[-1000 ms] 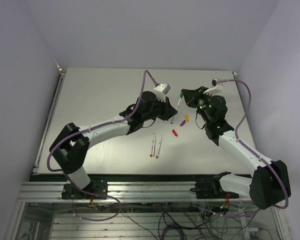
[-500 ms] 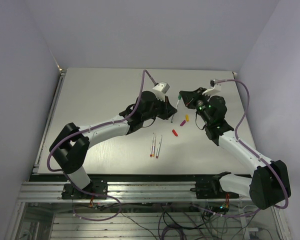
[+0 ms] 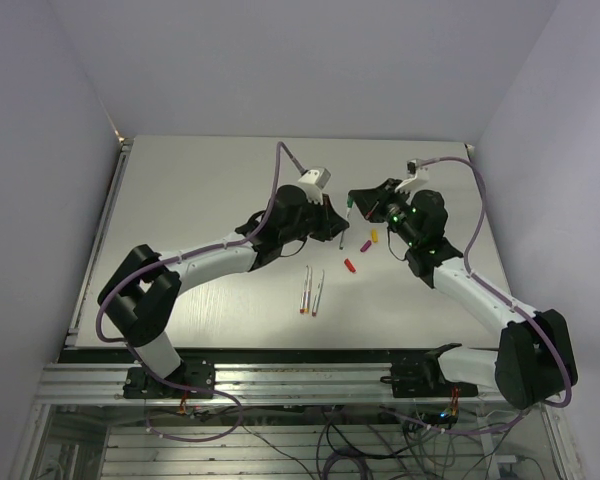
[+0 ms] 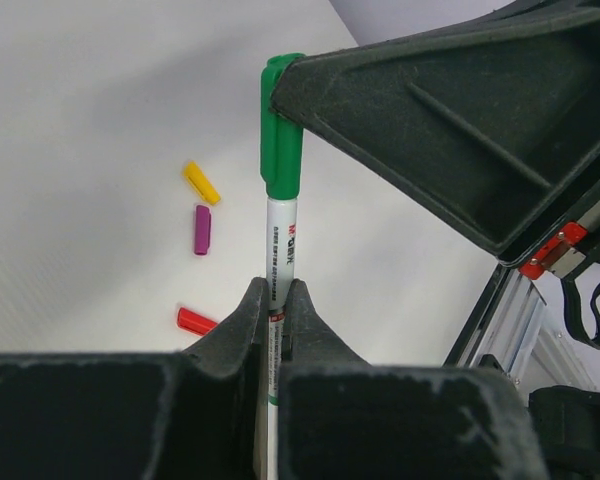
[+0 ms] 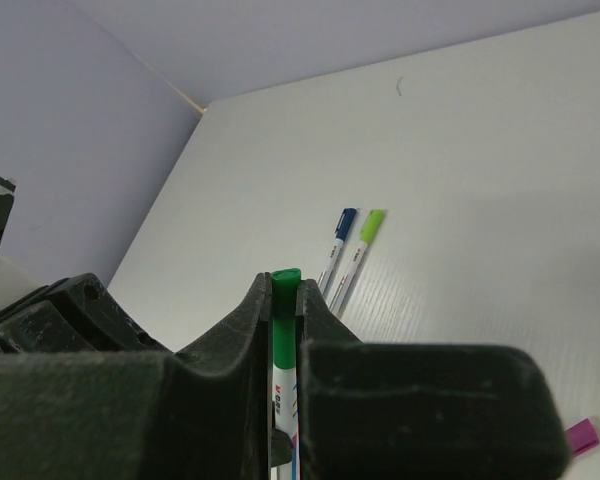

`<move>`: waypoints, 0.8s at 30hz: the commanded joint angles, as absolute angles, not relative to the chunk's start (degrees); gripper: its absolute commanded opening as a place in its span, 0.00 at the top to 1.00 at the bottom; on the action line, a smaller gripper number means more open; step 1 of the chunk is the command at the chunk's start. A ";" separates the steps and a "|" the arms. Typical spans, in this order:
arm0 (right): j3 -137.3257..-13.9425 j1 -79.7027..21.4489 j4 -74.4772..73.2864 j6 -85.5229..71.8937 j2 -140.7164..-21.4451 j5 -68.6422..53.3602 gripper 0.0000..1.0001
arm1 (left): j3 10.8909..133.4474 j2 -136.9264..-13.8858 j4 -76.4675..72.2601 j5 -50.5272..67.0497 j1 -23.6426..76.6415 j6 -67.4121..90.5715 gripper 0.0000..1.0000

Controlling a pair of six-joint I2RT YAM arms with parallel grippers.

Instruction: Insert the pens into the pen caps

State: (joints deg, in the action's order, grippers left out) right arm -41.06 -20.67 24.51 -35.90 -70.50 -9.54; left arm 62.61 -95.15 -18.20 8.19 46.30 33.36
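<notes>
My left gripper (image 4: 277,292) is shut on the white barrel of a pen (image 4: 281,245) and holds it above the table. A green pen cap (image 4: 281,150) sits over the pen's upper end. My right gripper (image 5: 284,287) is shut on that green cap (image 5: 284,300). In the top view the two grippers meet at mid-table, left (image 3: 337,230) and right (image 3: 354,199), with the pen (image 3: 345,220) between them. Loose yellow (image 3: 373,237), purple (image 3: 364,244) and red (image 3: 349,266) caps lie just below on the table.
Three more pens (image 3: 306,290) (image 3: 318,292) lie side by side nearer the front. In the right wrist view two of them wear a blue cap (image 5: 345,218) and a light-green cap (image 5: 372,224). The table's left rail (image 3: 100,240) runs along the left edge.
Both grippers have moved a little to the left together, still joined at the pen and green cap. The things on the table have not moved.
</notes>
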 commanded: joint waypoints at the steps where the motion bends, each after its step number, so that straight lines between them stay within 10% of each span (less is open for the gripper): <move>1: -41.22 -21.69 16.18 -33.51 -71.64 -15.69 1.00 | 64.46 -94.36 -29.63 5.62 43.62 35.77 0.93; 24: -47.60 -25.31 1.79 -26.27 -80.10 -16.82 1.00 | 70.49 -95.31 -31.81 5.29 39.09 33.09 0.93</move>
